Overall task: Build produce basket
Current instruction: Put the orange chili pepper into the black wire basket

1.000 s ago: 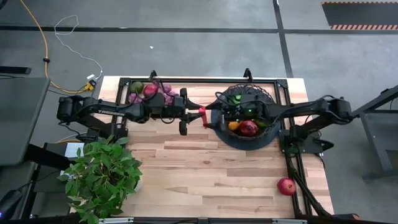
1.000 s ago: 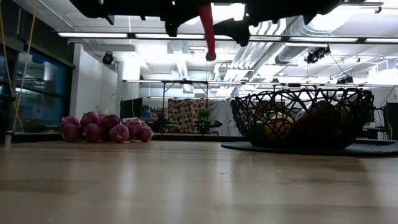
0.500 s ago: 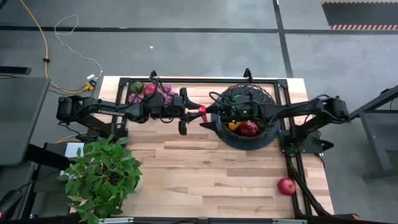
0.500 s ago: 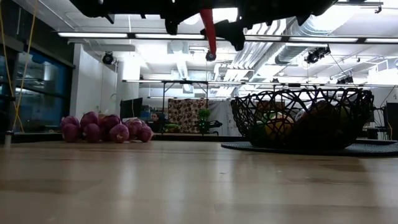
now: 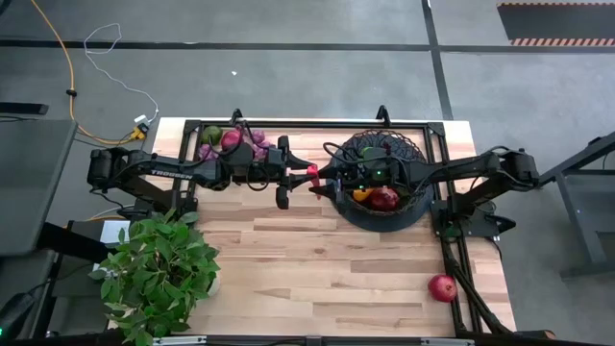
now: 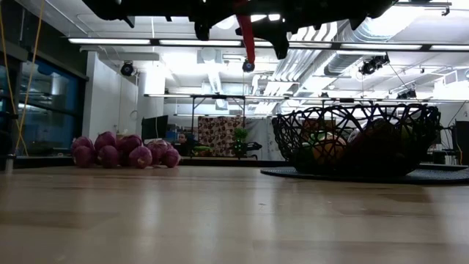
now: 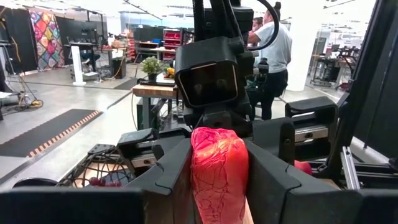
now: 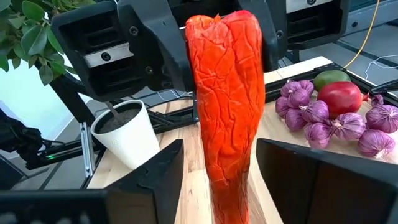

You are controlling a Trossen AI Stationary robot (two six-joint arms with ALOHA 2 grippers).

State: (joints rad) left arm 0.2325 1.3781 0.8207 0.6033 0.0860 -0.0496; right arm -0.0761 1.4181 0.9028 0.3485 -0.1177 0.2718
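A red chilli pepper (image 5: 312, 176) hangs upright high over the table's middle, left of the black wire basket (image 5: 415, 154). My left gripper (image 7: 217, 180) is shut on it. My right gripper (image 8: 221, 162) reaches in from the basket side, facing the left one. Its fingers (image 8: 163, 171) stand open on either side of the pepper's lower half (image 8: 227, 143), and a gap shows beside at least one of them. In the low view the pepper's tip (image 6: 249, 66) points down, far above the tabletop. The basket holds a red apple (image 5: 384, 199), an orange (image 5: 360, 194) and green fruit. My left gripper pinches the pepper's thick upper end (image 7: 217, 155) between its two fingers (image 7: 171, 177). The fingers come in level from the table's left and lie across the pepper. The pepper hangs upright below the hold, narrow tip down, clear of the table and the basket.
Purple bunches (image 5: 252, 146), a green fruit (image 5: 210, 135) and a red apple (image 5: 232, 137) lie at the far left. Another red apple (image 5: 442, 286) sits near the near right corner. A leafy potted plant (image 5: 159, 274) stands at the near left. People stand in the room beyond.
My right gripper's fingers have drawn closer together around the hanging pepper. The pepper and my left gripper have stayed where they were.
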